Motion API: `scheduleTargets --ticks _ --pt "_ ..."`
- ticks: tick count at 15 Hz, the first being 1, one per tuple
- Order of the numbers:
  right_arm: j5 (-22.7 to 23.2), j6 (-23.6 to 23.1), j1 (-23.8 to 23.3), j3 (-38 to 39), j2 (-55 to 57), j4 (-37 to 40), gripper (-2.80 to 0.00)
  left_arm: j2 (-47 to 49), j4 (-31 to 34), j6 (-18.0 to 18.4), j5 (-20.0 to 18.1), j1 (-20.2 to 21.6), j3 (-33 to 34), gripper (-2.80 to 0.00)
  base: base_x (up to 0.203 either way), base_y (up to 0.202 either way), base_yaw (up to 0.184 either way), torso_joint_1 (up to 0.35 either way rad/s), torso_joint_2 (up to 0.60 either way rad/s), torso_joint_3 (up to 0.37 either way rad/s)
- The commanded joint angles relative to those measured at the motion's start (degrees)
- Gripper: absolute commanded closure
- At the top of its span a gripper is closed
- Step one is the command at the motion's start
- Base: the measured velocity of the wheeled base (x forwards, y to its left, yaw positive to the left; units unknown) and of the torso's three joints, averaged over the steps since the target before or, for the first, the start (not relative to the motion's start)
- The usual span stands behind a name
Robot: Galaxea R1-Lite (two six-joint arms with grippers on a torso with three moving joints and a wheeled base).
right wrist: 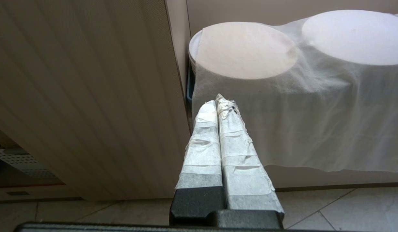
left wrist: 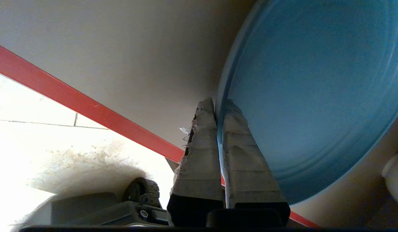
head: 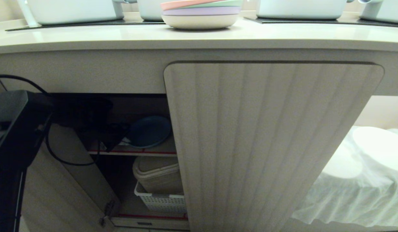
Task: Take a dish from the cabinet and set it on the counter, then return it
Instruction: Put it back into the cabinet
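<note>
Up on top, the long pale counter [head: 199, 37] is holding a stack of pastel plates [head: 201, 14] and some white tubs [head: 300, 8] sitting on black mats [head: 89, 23]. Under it, the cabinet [head: 270, 145] is showing one closed fluted door on the right and a dark open space on the left. Inside that space, the blue dish [head: 149, 131] is sitting tilted above the inner shelf [head: 134, 151] with the red edge. A beige lidded bin [head: 157, 174] is sitting in a white basket [head: 160, 201] lower down.

The left arm is reaching into the open space. The left gripper [left wrist: 218, 108] is pinching the rim of the dish, with one taped finger on each side of the rim. In the left wrist view the dish [left wrist: 315, 96] is filling much of the picture, close to the red-edged board [left wrist: 89, 108].

The right gripper [right wrist: 218, 101] is hanging by the closed door with its taped fingers pressed together and holding nothing. A white cloth [right wrist: 315, 112] is draping over round things just past it.
</note>
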Motion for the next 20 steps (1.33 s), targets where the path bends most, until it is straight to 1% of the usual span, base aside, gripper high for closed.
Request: scheduleTargets --ticks 1,20 --pt "0.0 0.0 0.0 0.0 0.0 0.0 0.0 0.3 0.2 -0.3 0.0 0.0 -0.1 0.0 0.0 0.0 0.0 0.0 0.0 0.0" --pt "0.0 0.0 0.1 0.0 0.0 0.0 0.0 -0.2 0.3 -0.4 0.0 0.0 0.4 0.0 0.0 0.0 0.0 0.0 0.0 0.0"
